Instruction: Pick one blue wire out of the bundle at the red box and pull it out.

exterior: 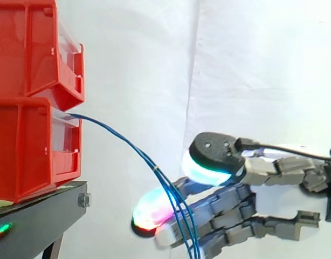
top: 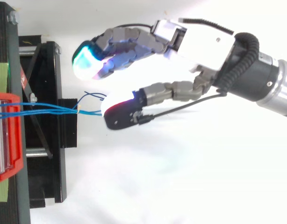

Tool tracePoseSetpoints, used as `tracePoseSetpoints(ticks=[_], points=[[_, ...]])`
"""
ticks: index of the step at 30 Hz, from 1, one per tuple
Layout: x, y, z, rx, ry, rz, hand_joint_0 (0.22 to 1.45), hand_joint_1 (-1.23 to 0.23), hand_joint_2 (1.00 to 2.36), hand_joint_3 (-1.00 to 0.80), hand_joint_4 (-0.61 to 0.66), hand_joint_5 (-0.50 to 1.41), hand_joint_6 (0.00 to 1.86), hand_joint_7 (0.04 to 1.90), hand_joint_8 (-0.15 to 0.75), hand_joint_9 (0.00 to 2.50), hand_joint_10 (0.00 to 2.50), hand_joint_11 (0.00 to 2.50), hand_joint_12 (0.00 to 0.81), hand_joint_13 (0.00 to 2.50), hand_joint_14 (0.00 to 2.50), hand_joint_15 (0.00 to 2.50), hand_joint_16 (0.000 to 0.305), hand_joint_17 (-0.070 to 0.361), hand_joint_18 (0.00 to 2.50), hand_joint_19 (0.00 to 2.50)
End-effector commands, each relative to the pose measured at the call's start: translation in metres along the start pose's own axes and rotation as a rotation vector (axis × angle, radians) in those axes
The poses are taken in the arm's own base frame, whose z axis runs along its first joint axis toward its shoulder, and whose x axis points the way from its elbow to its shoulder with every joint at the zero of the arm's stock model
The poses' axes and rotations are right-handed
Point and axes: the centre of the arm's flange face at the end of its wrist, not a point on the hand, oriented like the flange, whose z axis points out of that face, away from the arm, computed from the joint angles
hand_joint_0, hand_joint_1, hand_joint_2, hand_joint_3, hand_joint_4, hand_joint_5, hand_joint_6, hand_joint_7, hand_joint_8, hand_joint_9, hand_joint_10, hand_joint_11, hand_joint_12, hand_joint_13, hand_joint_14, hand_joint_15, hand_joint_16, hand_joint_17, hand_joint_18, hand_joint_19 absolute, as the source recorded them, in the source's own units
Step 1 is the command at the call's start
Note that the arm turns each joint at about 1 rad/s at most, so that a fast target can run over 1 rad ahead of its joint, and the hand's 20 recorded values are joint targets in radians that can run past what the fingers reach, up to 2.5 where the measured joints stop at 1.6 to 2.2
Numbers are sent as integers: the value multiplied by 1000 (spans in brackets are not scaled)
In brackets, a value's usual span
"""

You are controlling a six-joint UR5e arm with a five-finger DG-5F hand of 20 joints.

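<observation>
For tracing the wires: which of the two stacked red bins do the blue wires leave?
The lower red bin; the blue wires emerge from its front, beneath the upper bin.

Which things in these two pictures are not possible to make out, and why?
Side view: the blue wires run off the bottom edge, ends cut off.
Side view: wires cross the hand; grasp unclear.
Top view: the hand hides one wire's tip.
Both: wire roots hidden inside the red box.

The blue wires [exterior: 183, 218] run off the side view's bottom edge at 6 o'clock, ends unseen. From above, one strand slips beneath the thumb pad [top: 118, 109] of the hand [top: 204, 39]; contact perhaps, unclear. The red bins [exterior: 25, 108] are cropped at 9 o'clock.
</observation>
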Motion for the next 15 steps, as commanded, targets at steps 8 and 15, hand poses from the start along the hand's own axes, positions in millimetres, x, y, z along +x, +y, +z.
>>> tracePoseSetpoints(ticks=[8, 15], points=[[33, -5, 9, -40, 111, 46, 516, -655, 1000, -491, 359, -149, 503, 871, 347, 530, 3, 87, 455, 377, 6, 195, 65, 147, 557, 555], [36, -1, 11, -70, 137, 119, 524, -648, 1000, -488, 363, -145, 503, 883, 348, 550, 4, 102, 453, 389, 6, 199, 65, 145, 564, 559]])
